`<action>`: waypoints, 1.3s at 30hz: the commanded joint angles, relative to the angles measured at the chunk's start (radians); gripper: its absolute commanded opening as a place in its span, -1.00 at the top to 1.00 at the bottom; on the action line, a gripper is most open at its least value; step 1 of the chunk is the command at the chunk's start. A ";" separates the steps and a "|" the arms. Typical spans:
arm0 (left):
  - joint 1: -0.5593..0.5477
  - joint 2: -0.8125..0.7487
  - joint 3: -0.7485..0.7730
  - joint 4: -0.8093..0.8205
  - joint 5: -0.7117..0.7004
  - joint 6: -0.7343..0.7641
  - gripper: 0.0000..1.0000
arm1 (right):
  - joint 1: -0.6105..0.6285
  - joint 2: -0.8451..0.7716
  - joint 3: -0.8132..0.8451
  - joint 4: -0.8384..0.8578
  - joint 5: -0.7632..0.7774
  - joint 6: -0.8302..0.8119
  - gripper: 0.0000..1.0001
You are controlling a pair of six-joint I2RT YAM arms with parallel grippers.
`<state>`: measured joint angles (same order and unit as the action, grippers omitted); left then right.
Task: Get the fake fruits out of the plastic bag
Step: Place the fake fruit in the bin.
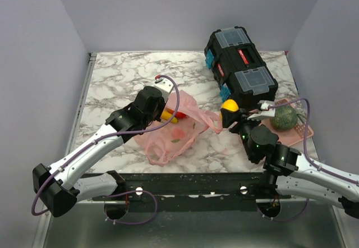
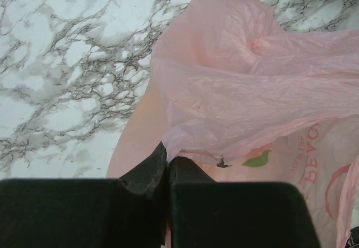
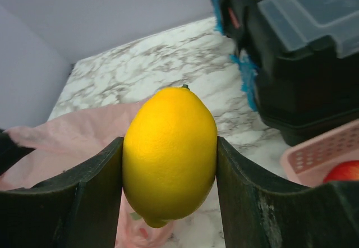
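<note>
Yellow fruit (image 3: 169, 152), clamped in right jaws, should land in the bag while left jaws pinch it.

Far-left table (image 1: 118, 79): bare marble, open pass. Far right blocked by black toolbox (image 1: 241, 65); pink basket (image 1: 307, 130) w/ melon (image 1: 285, 117) fills right edge. Centre taken by plastic bag (image 1: 174, 138). Gap btwn bag & toolbox narrow, occupied by right gripper (image 1: 229, 113) w/ yellow fruit (image 1: 229, 108).
</note>
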<state>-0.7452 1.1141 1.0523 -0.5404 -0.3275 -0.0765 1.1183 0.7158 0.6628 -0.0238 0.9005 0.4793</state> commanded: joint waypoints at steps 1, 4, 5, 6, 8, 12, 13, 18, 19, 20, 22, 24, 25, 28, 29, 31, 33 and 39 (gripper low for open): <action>0.005 -0.030 -0.002 0.016 0.054 0.012 1.00 | 0.005 -0.026 -0.042 -0.186 0.308 0.191 0.99; 0.007 -0.028 -0.002 0.017 0.082 0.015 1.00 | -0.025 0.019 -0.012 -0.378 0.356 0.372 0.99; 0.007 -0.028 0.000 0.015 0.088 0.016 1.00 | -0.044 0.040 -0.002 -0.424 0.348 0.432 0.99; 0.007 -0.027 0.000 0.014 0.096 0.017 1.00 | -0.069 0.059 0.002 -0.445 0.334 0.453 0.99; 0.009 -0.029 0.000 0.016 0.109 0.018 1.00 | -0.140 0.103 0.009 -0.464 0.273 0.467 0.99; 0.009 -0.029 0.001 0.011 0.125 0.023 1.00 | -0.334 0.141 0.002 -0.491 0.111 0.526 0.99; 0.009 -0.031 0.000 0.012 0.130 0.024 1.00 | -0.372 0.131 -0.010 -0.482 0.092 0.527 0.99; 0.009 -0.037 0.001 0.010 0.146 0.025 1.00 | -0.474 0.026 -0.057 -0.449 0.096 0.497 0.99; 0.008 -0.037 0.002 0.010 0.151 0.026 1.00 | -0.495 0.018 -0.061 -0.434 0.094 0.479 0.99; 0.009 -0.038 0.003 0.010 0.156 0.024 1.00 | -0.519 0.017 -0.063 -0.420 0.090 0.462 0.99; 0.009 -0.039 0.002 0.011 0.159 0.023 1.00 | -0.561 0.035 -0.058 -0.409 0.086 0.450 0.99; 0.009 -0.041 0.003 0.009 0.162 0.024 1.00 | -0.603 0.075 -0.051 -0.402 0.077 0.451 0.99; 0.009 -0.043 0.003 0.008 0.163 0.023 1.00 | -0.627 0.099 -0.049 -0.393 0.055 0.448 0.99; 0.009 -0.049 0.000 0.011 0.163 0.025 1.00 | -0.724 0.177 -0.054 -0.323 -0.048 0.428 0.99; 0.009 -0.051 -0.001 0.012 0.162 0.026 1.00 | -0.762 0.202 -0.055 -0.311 -0.091 0.431 0.99; 0.008 -0.052 -0.001 0.011 0.160 0.025 1.00 | -0.830 0.252 -0.057 -0.288 -0.165 0.434 0.99; 0.009 -0.052 -0.002 0.013 0.157 0.025 1.00 | -0.868 0.286 -0.071 -0.263 -0.197 0.439 0.99; 0.009 -0.050 0.002 0.013 0.148 0.022 1.00 | -0.936 0.366 -0.125 -0.193 -0.272 0.453 0.99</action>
<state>-0.7406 1.0790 1.0523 -0.5404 -0.1894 -0.0566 0.2188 1.0409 0.5770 -0.2909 0.7170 0.9154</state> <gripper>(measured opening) 0.003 0.585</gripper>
